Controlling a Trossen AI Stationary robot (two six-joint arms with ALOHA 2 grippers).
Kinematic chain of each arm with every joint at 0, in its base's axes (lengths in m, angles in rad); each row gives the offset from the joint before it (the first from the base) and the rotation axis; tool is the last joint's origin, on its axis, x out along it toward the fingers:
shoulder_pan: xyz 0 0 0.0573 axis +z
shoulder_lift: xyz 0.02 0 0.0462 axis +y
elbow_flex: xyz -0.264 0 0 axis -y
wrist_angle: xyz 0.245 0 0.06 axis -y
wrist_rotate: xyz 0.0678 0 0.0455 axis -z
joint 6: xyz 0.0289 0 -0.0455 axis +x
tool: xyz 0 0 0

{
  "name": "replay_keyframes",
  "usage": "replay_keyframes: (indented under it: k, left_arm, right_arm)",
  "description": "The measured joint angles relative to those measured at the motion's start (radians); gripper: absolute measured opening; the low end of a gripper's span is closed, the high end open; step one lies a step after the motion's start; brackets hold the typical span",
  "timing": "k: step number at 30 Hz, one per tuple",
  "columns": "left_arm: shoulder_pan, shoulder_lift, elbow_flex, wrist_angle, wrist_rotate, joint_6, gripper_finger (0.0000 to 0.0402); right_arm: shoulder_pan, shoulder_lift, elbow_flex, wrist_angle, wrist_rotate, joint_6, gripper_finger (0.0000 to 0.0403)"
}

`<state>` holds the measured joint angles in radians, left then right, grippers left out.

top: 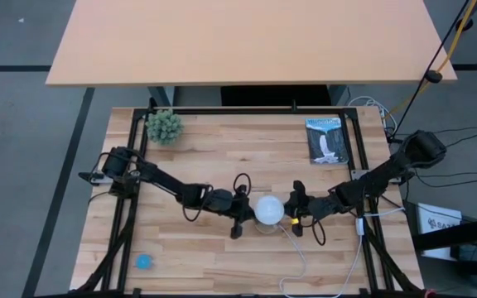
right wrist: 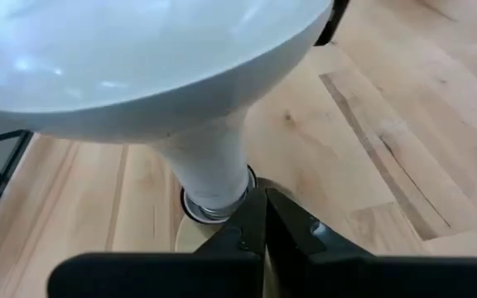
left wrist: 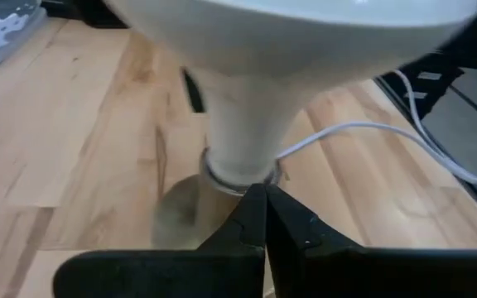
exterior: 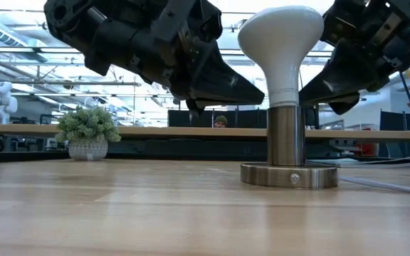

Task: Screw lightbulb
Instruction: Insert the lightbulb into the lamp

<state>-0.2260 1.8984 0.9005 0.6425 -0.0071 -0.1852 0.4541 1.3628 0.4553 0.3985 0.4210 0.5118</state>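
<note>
The white lightbulb [exterior: 282, 43] stands upright with its screw base in a silvery socket tube [exterior: 286, 135] on a round metal foot [exterior: 289, 175], at the table's middle, toward the near edge [top: 269, 209]. My left gripper [exterior: 260, 92] is shut, its tip at the bulb's neck on the left side. My right gripper [exterior: 303, 94] is shut, its tip at the neck on the right side. Each wrist view looks down at a slant over shut fingers [left wrist: 265, 199] [right wrist: 265, 199], with the globe at the top. My left gripper points its shut fingertips [exterior: 259, 92] slanting down from the table's left at the bulb's lower neck [left wrist: 237, 157]; I cannot tell whether they touch it. My right gripper points its shut fingertips [exterior: 305, 94] slanting down from the table's right at the lower neck [right wrist: 214, 186]; I cannot tell whether they touch it.
A small potted plant [top: 164, 126] stands at the far left, a booklet [top: 327, 141] lies at the far right, and a small blue thing [top: 143, 261] lies at the near left. The socket's white cord [top: 301, 257] runs to the near edge. A person [exterior: 221, 121] shows far behind the table.
</note>
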Motion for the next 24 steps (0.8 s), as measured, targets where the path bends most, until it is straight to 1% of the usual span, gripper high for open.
replay_keyframes:
  k: [5,9,14,21,24]
  left_arm:
    - [0.003,0.000,0.018,0.001,0.002,0.002,0.0000]
    - [0.001,0.000,0.054,-0.003,0.023,0.028,0.0000]
    - [0.006,0.000,0.068,-0.028,0.021,0.037,0.0000]
    - [0.032,0.000,0.068,-0.090,0.007,0.037,0.0000]
    - [0.047,0.000,0.068,-0.089,0.003,0.036,0.0000]
  right_arm:
    - [-0.003,0.000,0.000,0.020,0.029,-0.012,0.0000]
    - [-0.003,0.000,0.000,0.062,0.025,-0.046,0.0000]
    - [-0.003,0.000,0.000,0.056,0.017,-0.033,0.0000]
    - [-0.001,0.000,0.000,0.058,-0.116,-0.002,0.0000]
    - [0.002,0.000,0.000,0.058,-0.144,0.003,0.0000]
